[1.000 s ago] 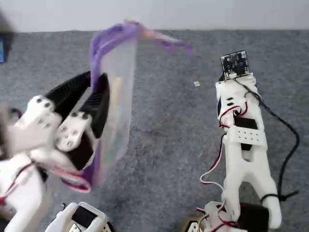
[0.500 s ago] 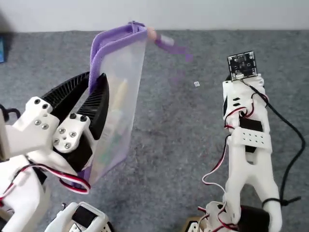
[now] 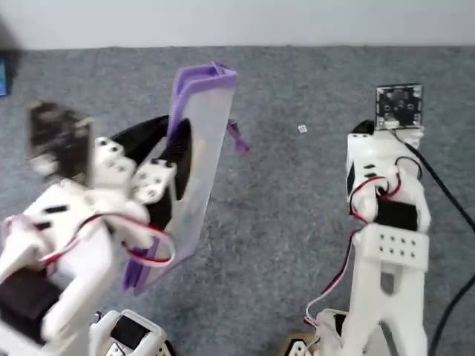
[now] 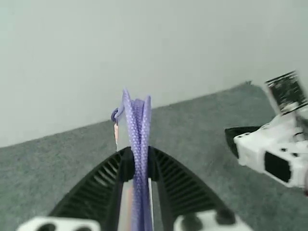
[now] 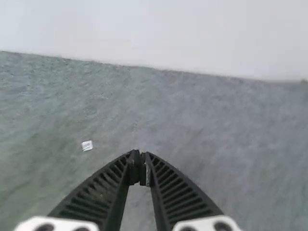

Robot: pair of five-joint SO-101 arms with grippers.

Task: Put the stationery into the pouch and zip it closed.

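A clear pouch (image 3: 194, 170) with purple edging hangs lifted above the grey carpet, held upright on its edge, with stationery dimly showing through its side. My left gripper (image 3: 174, 159) is shut on the pouch; in the left wrist view its black fingers (image 4: 166, 175) clamp the purple zip edge (image 4: 138, 130), and the zip pull (image 4: 115, 115) dangles near the top. My right gripper (image 5: 139, 168) is shut on nothing, hovering over bare carpet. The right arm (image 3: 386, 215) stands upright at the right side of the table.
A small white scrap (image 3: 302, 129) lies on the carpet between the arms, also visible as the scrap (image 5: 87, 146) in the right wrist view. A pale wall (image 3: 237, 22) borders the far edge. A dark object (image 3: 4, 74) sits at the far left edge.
The left arm has swung the pouch to the right and turned it more edge-on; its zip pull now hangs down. The right arm has drawn back and risen.
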